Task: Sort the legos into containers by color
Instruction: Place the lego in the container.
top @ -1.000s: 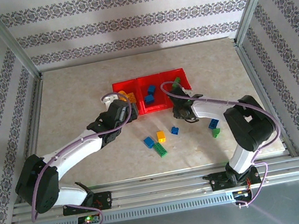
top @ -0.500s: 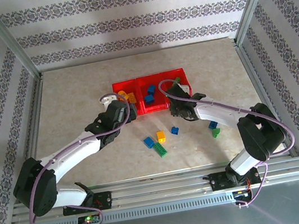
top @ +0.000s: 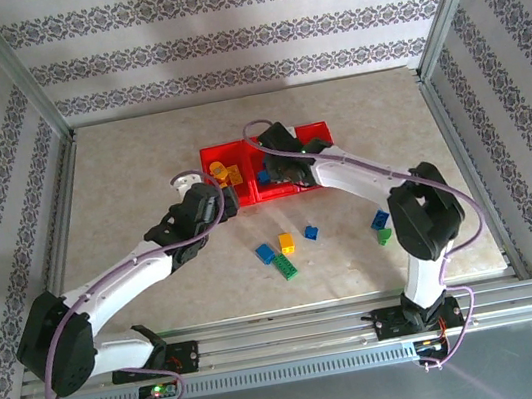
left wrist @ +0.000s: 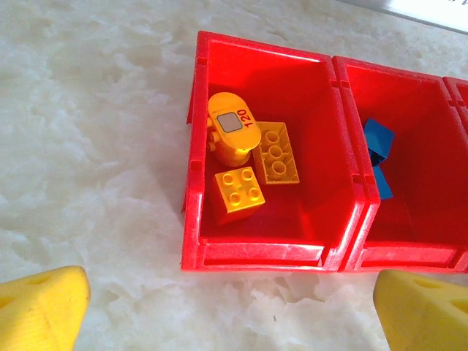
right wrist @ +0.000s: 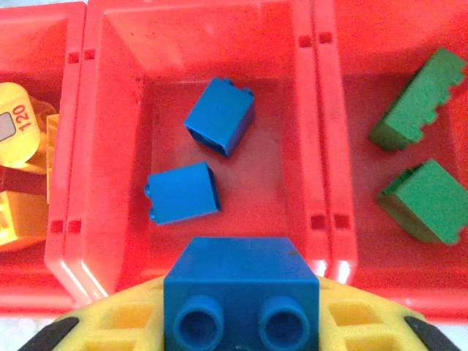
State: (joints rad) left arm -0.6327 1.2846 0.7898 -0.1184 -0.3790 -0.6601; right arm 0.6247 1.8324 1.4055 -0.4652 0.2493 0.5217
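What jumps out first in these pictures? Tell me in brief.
The row of red bins catches the eye first, its contents sorted by color: yellow bricks on the left, blue bricks in the middle, green bricks on the right. The right tool hangs over the middle bin, shut on a blue brick. Loose bricks lie on the table nearer the arms.
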